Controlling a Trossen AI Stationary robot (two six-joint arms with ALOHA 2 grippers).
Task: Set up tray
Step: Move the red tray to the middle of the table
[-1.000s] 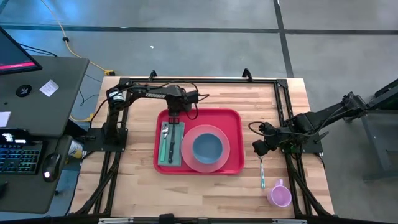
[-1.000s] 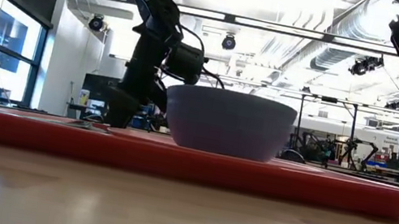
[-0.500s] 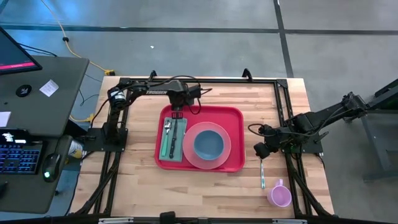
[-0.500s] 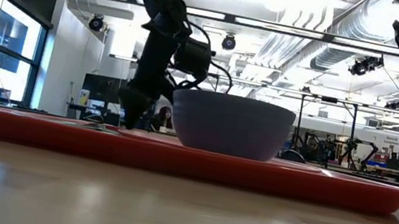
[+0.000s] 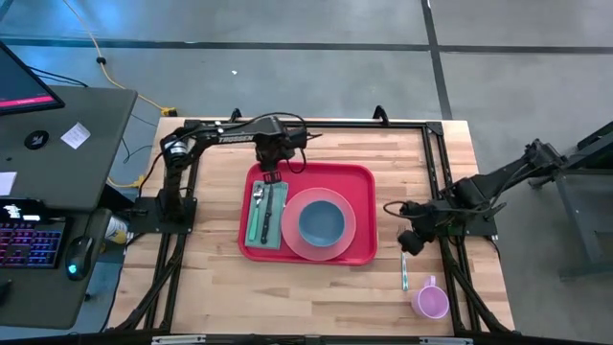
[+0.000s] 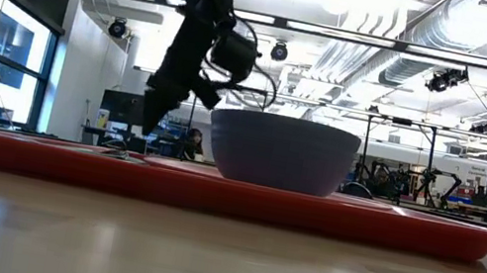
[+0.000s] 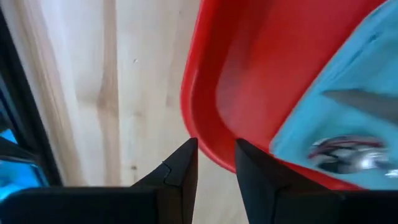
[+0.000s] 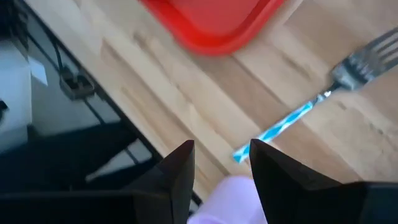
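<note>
**Left gripper lifting off tray's far edge; right arm drifting toward fork**

Since the earlier frames, the left gripper (image 5: pixel 271 163) has been rising from the tray (image 5: pixel 359 213) and is now hanging just over its far rim; the right gripper (image 5: pixel 410 243) has been shifting nearer the fork (image 5: pixel 404 271).

Count: one red tray, lying centrally on the table (image 5: pixel 211 287); one pink plate (image 5: pixel 340 244) carrying one blue bowl (image 5: pixel 320 222); one teal napkin (image 5: pixel 257 234) bearing cutlery; one blue-handled fork and one lilac cup (image 5: pixel 430 301) sitting off the tray, on the right.

Left arm is reaching in from the far-left corner, fingers (image 7: pixel 180 171) parted narrowly either side of the tray rim, gripping nothing. Right arm is extending in from the right; its fingers (image 8: pixel 177 168) are standing slightly apart, empty, above the fork's handle and the cup.
</note>
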